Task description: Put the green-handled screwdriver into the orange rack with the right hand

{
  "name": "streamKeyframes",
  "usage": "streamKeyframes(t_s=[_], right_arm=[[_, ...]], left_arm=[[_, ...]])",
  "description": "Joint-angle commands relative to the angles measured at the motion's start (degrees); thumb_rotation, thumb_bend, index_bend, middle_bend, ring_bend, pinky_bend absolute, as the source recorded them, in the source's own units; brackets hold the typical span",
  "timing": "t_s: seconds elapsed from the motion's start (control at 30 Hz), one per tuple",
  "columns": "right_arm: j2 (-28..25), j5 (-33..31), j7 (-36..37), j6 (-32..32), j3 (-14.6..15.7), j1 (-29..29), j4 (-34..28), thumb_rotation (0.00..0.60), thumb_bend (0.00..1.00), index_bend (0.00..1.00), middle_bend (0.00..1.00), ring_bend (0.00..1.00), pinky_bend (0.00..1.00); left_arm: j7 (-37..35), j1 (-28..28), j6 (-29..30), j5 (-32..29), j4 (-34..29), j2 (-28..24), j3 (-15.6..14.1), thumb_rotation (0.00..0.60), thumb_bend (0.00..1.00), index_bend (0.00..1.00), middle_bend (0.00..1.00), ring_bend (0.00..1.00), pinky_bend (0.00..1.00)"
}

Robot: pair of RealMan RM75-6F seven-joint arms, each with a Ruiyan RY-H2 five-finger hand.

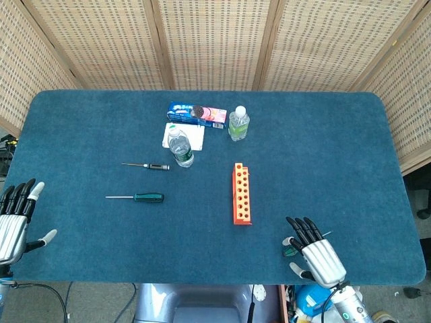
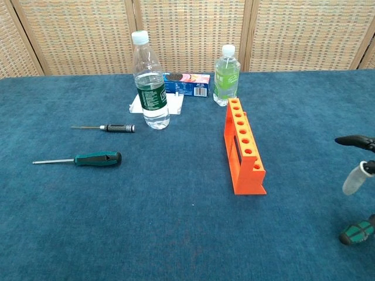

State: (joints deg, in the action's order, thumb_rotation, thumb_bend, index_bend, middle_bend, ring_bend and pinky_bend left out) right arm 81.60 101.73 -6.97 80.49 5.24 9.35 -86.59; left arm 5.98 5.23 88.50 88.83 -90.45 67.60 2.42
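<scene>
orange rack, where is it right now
In the head view the orange rack stands right of centre on the table, between the green-handled screwdriver to its left and the right hand nearer the front edge.
</scene>
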Motion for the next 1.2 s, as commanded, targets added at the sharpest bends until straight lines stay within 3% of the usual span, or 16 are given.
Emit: streamKeyframes(t_s=[0.03, 1.2], right_arm=[[0.92, -0.68, 0.31, -0.81, -0.17, 0.36, 0.95, 0.6, 0.22, 0.37, 0.0, 0.0, 0.0], [3.8, -8.3, 3.03, -9.24, -1.69, 3.68, 6.29, 0.6, 0.22, 0.42, 0.0, 0.0, 0.0]], left_arm=[[0.02, 0.03, -0.04, -0.03, 0.02, 0.02, 0.02, 0.6, 0.0, 0.0, 0.0, 0.0, 0.0], [0.35, 0.13, -0.37, -0.02, -0.04, 0.18, -0.06, 0.6, 0.0, 0.0, 0.0, 0.0, 0.0]])
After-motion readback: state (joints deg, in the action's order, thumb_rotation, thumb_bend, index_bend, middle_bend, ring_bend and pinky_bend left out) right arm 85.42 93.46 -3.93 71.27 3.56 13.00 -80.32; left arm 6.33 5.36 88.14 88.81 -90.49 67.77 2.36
